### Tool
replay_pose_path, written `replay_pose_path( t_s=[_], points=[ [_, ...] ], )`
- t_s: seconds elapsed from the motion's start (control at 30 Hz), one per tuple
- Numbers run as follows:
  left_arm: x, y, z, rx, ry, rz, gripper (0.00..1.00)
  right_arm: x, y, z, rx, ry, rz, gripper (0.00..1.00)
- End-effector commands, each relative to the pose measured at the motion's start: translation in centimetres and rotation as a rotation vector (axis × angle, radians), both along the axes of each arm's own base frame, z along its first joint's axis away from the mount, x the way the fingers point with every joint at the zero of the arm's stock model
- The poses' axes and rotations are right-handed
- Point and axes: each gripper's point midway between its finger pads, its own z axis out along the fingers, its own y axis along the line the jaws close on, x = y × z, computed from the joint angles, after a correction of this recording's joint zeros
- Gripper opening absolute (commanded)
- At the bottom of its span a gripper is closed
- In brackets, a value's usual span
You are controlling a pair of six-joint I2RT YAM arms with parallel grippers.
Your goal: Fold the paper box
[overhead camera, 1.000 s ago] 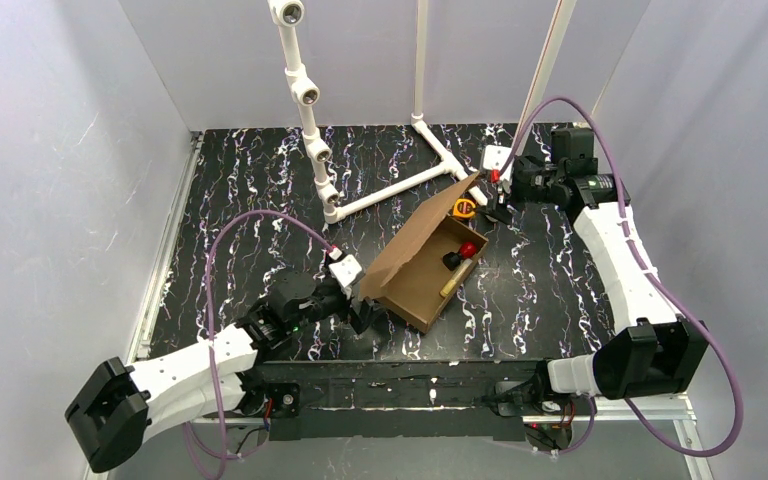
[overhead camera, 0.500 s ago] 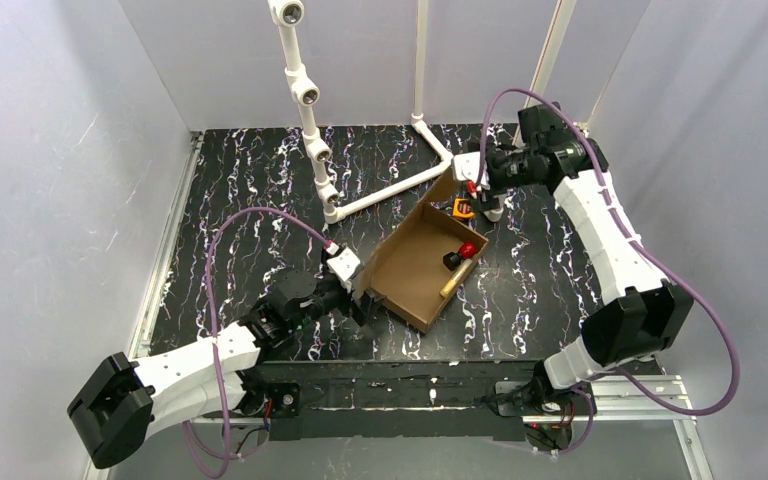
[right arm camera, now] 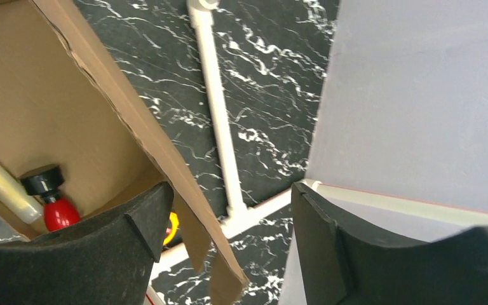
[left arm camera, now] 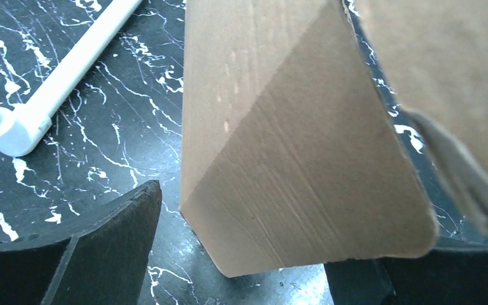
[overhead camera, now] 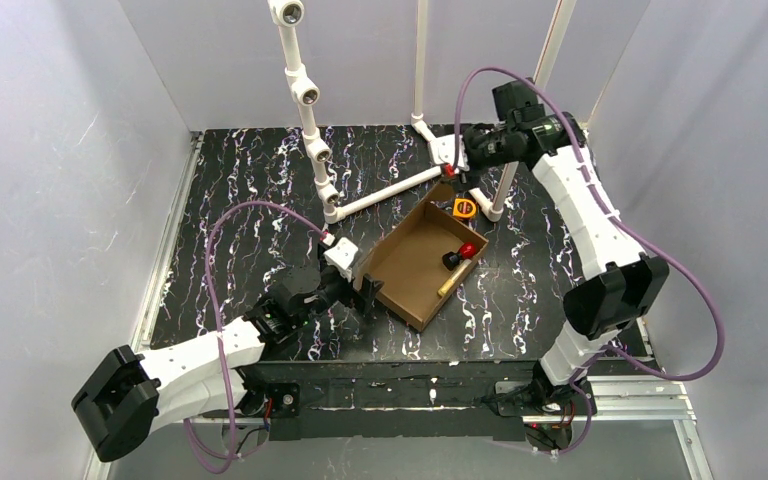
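The box (overhead camera: 415, 262) is seen lying on the black marbled worktop (overhead camera: 240, 200), roughly at its middle and turned diagonally, with one end toward the far right and the other toward the near left. It is made of plain brown corrugated cardboard, unprinted, and is shown as a shallow open tray with its side walls raised. A red and black item (overhead camera: 467, 251) and a pale stick (overhead camera: 450, 283) are held inside, near the right-hand wall. In the left wrist view a flap is shown close up: it is creased along a diagonal line into a lighter and a darker face, fine fluting lines are visible on it, and its lower corner is rounded. In the right wrist view the top edge of a wall is shown as rough and die-cut, with a small tab hanging at its end. The left gripper (overhead camera: 362, 293) is placed at the near-left corner of the box; its jaws are spread, the flap is set between them, and a gap is left beside one finger. The right gripper (overhead camera: 449, 178) is held above the far corner; its jaws are wide apart and nothing is held, though the wall edge passes just beside one finger. A small orange object (overhead camera: 464, 208) is seen on the worktop just beyond the box, near a white pipe frame (overhead camera: 380, 192).
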Motion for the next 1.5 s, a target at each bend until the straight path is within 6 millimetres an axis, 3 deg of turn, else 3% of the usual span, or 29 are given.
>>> replay_pose_path(
  t_s=[0.0,0.1,0.27,0.57,0.73,0.93,1.17,1.27,1.37,1.47],
  points=[
    [1.6,0.5,2.9,-0.034,-0.071,0.085,0.83,-1.4,0.7,-1.1,-0.054,0.029,0.035,0.72],
    [2.4,1.1,3.5,-0.010,-0.106,0.129,0.81,-1.7,0.8,-2.0,-0.090,0.036,0.046,0.63],
    [3.9,2.4,5.0,0.025,-0.160,0.222,0.80,-2.4,1.0,-2.6,-0.130,0.071,0.074,0.35],
    [4.9,3.0,6.0,0.009,-0.143,0.291,0.82,-3.7,1.6,-2.0,-0.117,0.081,0.061,0.11],
    [5.2,4.3,6.5,-0.028,-0.123,0.368,0.98,-4.2,1.3,-1.6,-0.111,0.093,0.030,0.06],
    [4.8,6.8,7.4,-0.139,-0.069,0.412,0.98,-4.6,1.0,-1.6,-0.090,0.132,-0.015,0.06],
    [2.0,9.2,6.8,-0.319,0.120,0.432,0.98,-4.4,1.1,-1.9,-0.084,0.159,-0.040,0.06],
    [1.5,11.5,5.1,-0.342,0.140,0.540,0.85,-4.4,1.3,-2.0,-0.081,0.168,-0.037,0.06],
    [2.0,14.2,3.9,-0.332,0.150,0.682,0.61,-4.3,1.4,-1.9,-0.076,0.171,-0.033,0.06],
    [3.3,14.2,3.2,-0.313,0.178,0.692,0.52,-4.1,1.7,-1.6,-0.064,0.170,-0.031,0.06]
  ],
)
